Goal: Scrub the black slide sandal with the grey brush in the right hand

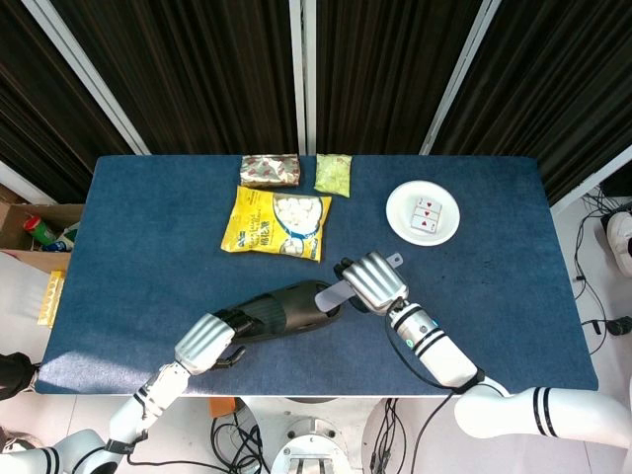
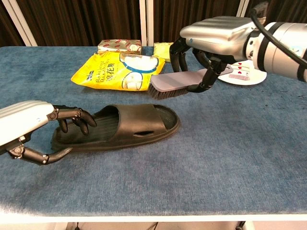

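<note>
The black slide sandal (image 1: 291,304) (image 2: 134,122) lies on its sole near the table's front edge, toe to the right. My left hand (image 1: 205,341) (image 2: 29,125) is at its heel: the fingers (image 2: 74,120) curl over the footbed and the thumb sits against the near rim, gripping the heel. My right hand (image 1: 373,279) (image 2: 218,33) holds the grey brush (image 1: 332,293) (image 2: 175,82) by its handle, bristles down. The brush head hangs a little above and just behind the sandal's toe end, apart from it.
A yellow snack bag (image 1: 275,223) (image 2: 117,71) lies behind the sandal. A brown packet (image 1: 270,170) and a green packet (image 1: 333,174) sit at the far edge. A white plate (image 1: 400,219) with cards stands at the back right. A cardboard box (image 1: 35,232) stands off the table's left side.
</note>
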Robot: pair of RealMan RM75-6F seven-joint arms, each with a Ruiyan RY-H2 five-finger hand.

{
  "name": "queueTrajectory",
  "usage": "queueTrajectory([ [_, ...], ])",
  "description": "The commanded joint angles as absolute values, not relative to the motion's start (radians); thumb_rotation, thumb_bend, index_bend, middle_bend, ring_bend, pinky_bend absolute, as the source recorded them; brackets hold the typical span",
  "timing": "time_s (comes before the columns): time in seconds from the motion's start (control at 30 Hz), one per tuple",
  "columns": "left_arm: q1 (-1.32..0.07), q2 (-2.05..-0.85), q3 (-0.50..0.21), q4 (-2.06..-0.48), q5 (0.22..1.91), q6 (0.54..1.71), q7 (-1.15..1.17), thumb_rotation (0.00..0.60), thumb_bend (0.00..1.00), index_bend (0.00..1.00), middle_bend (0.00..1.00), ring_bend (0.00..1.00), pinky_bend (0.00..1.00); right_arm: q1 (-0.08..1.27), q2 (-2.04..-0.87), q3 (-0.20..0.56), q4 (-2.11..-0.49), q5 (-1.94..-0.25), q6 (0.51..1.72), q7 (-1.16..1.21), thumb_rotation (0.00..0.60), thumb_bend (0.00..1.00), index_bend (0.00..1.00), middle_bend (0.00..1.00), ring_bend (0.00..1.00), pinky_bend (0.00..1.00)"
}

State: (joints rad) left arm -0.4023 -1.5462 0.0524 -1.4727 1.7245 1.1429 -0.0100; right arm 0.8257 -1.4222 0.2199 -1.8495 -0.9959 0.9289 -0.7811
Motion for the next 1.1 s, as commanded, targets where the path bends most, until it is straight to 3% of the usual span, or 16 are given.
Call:
queueTrajectory([
  [0.03,-0.409,-1.560,0.058,-1.453,1.710,1.130,-0.020,0.600,0.45,0.26,0.35,0.29,0.40,0.859,-1.450,0.217,-1.838,-0.957,0.924,-0.804,0.600,0.50,0.95,0.76,0.68,0.71],
  [0.7,-0.426,-1.588,0.098,-1.395,1.700,1.145,-0.073,0.600,0.50,0.26,0.36,0.29,0.41,1.009,-1.561,0.173,-1.769,-0.812,0.932,-0.869,0.600,0.51,0.97,0.77,0.69,0.71],
  [1.1,-0.426,-1.593,0.109,-1.376,1.696,1.163,-0.091,0.600,0.51,0.26,0.36,0.29,0.41,1.141,-1.693,0.194,-1.544,-0.756,0.907,-0.907,0.600,0.51,0.97,0.77,0.69,0.72],
])
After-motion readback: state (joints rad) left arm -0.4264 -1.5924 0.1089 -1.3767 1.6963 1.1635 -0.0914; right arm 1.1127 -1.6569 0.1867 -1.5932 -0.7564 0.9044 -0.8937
